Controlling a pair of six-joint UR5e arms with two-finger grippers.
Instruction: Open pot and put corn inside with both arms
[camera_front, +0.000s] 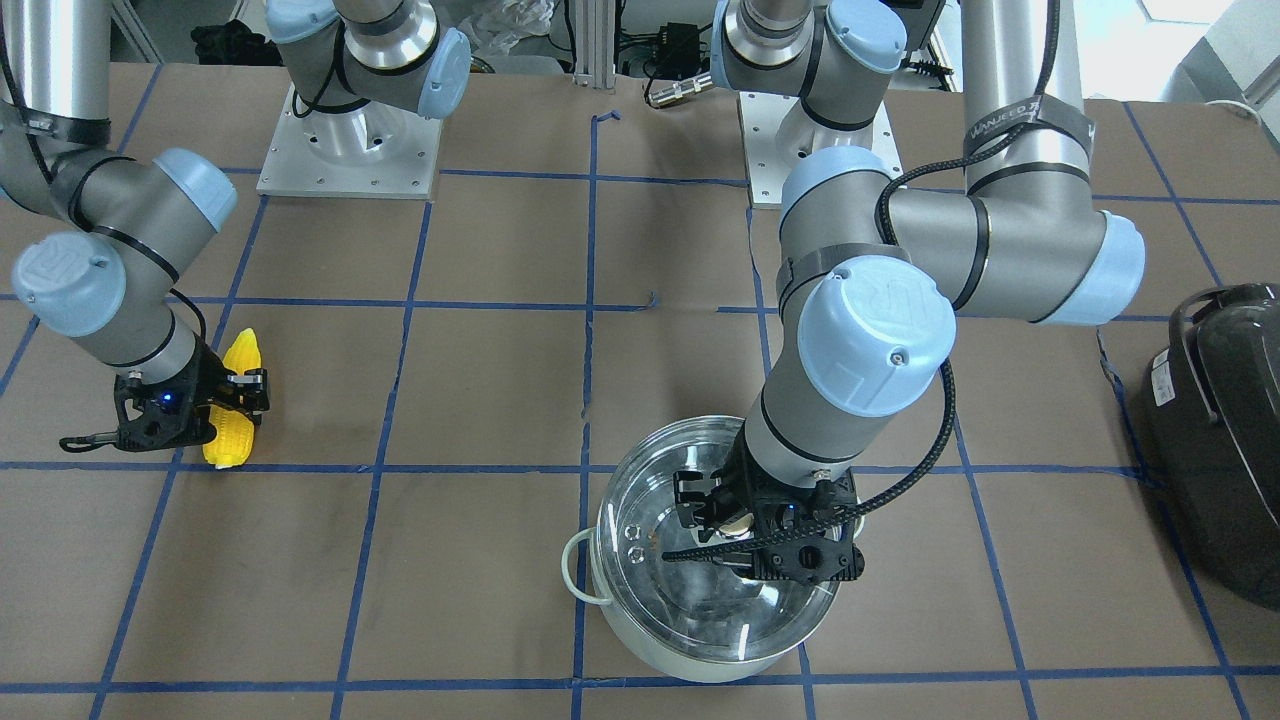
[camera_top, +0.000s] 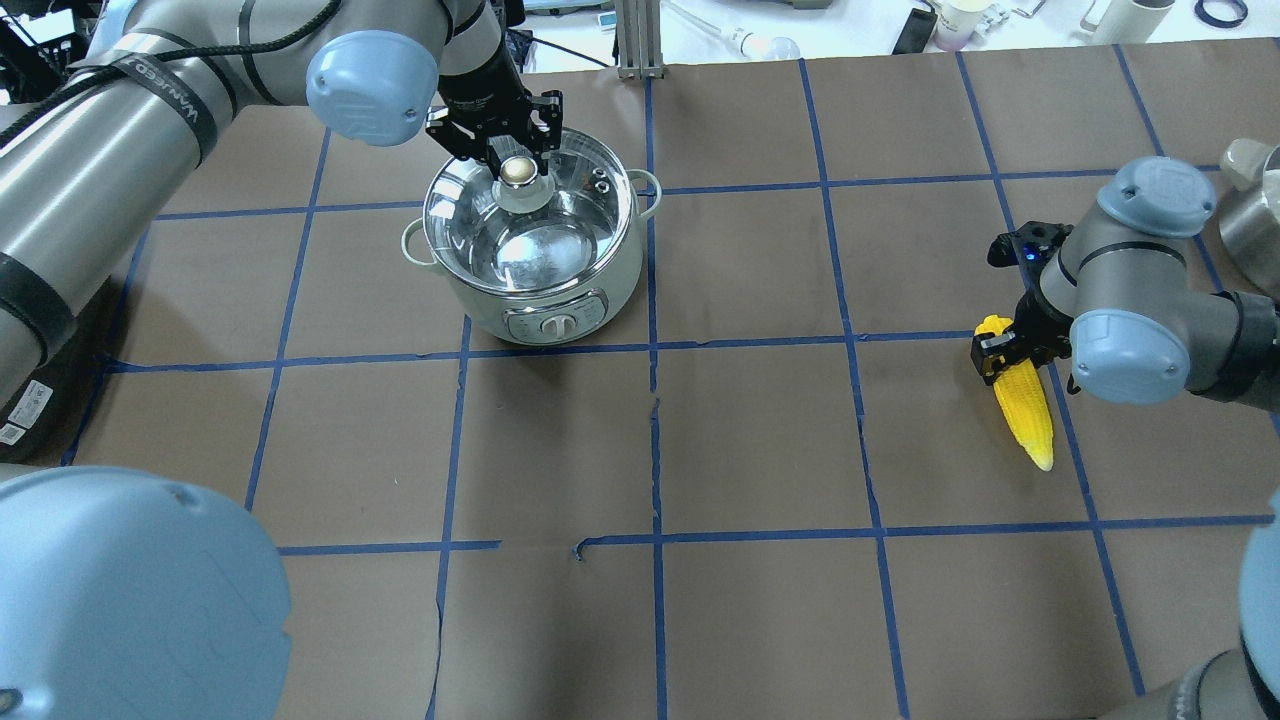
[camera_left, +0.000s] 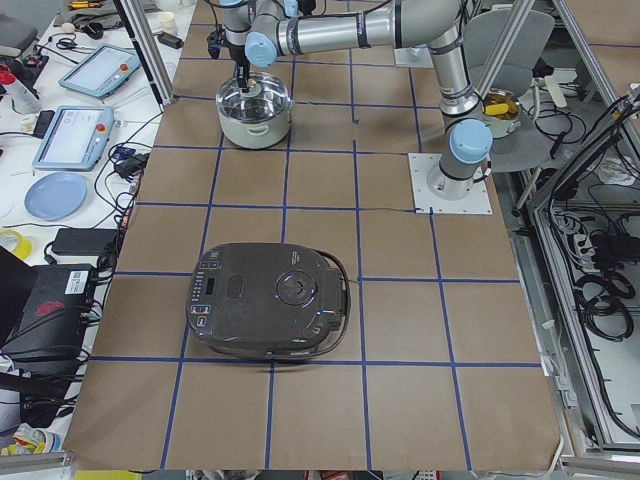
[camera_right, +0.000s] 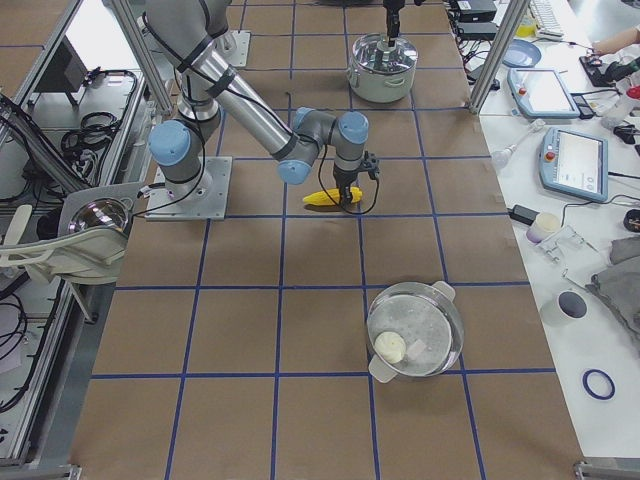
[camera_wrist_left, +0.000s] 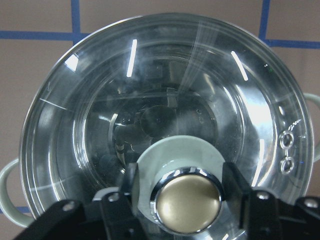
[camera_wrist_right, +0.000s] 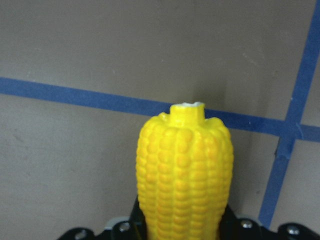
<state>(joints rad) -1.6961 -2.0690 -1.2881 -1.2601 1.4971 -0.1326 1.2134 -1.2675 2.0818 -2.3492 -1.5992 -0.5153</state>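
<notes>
The pot (camera_top: 560, 300) stands a little left of the table's middle with its clear glass lid (camera_top: 545, 245) resting on it. My left gripper (camera_top: 510, 165) comes down on the lid's brass-coloured knob (camera_wrist_left: 188, 202), and its fingers (camera_wrist_left: 131, 185) press the knob's pale base from both sides. The pot also shows in the front view (camera_front: 700, 655). The yellow corn (camera_top: 1025, 415) lies on the table at the right, pointed end toward the robot. My right gripper (camera_top: 1003, 352) is closing around its blunt end. In the right wrist view the corn (camera_wrist_right: 184, 175) sits between the fingers.
A large black rounded appliance (camera_front: 1220, 440) sits near the table's left end. A second, open steel pot (camera_right: 415, 330) stands toward the table's right end. A metal bowl (camera_top: 1250, 210) shows at the right edge. Both arm base plates (camera_front: 350, 150) are at the robot's side.
</notes>
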